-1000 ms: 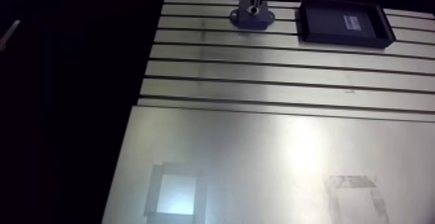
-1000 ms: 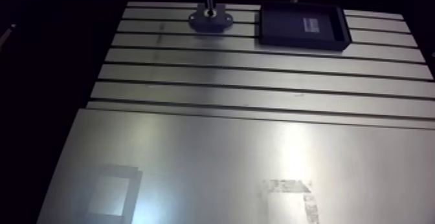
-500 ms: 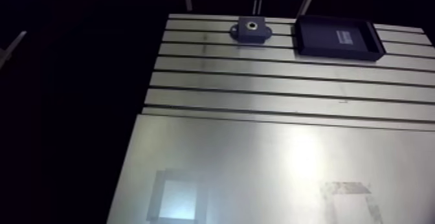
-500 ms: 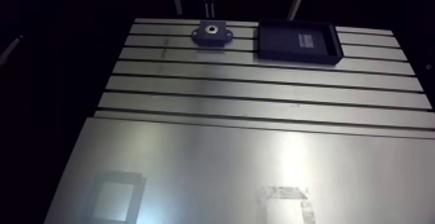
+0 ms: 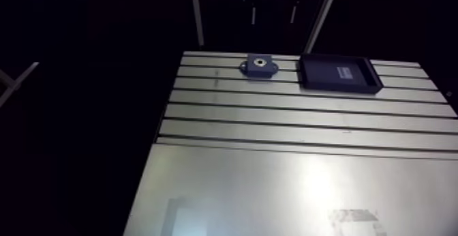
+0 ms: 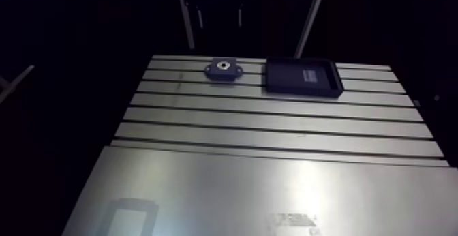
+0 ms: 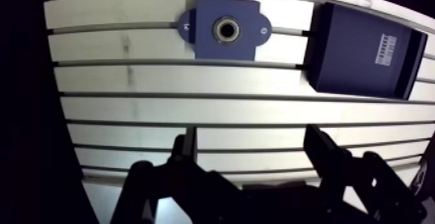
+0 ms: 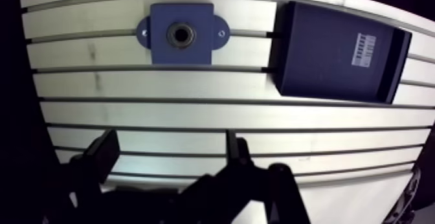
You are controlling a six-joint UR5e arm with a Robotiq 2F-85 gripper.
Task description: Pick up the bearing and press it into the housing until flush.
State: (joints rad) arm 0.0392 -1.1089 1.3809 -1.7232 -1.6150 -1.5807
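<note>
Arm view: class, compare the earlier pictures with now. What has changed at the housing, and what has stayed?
The claw, earlier right over the housing, has drawn back and up; it is open and empty. The view's shift is the camera's move. Housing, the bearing in its bore and the dark tray beside it stayed put.

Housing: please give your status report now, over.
Gripper open, holding nothing. Bearing sits in housing bore; flush cannot be judged. Nothing in the way; dark tray beside housing.
</note>
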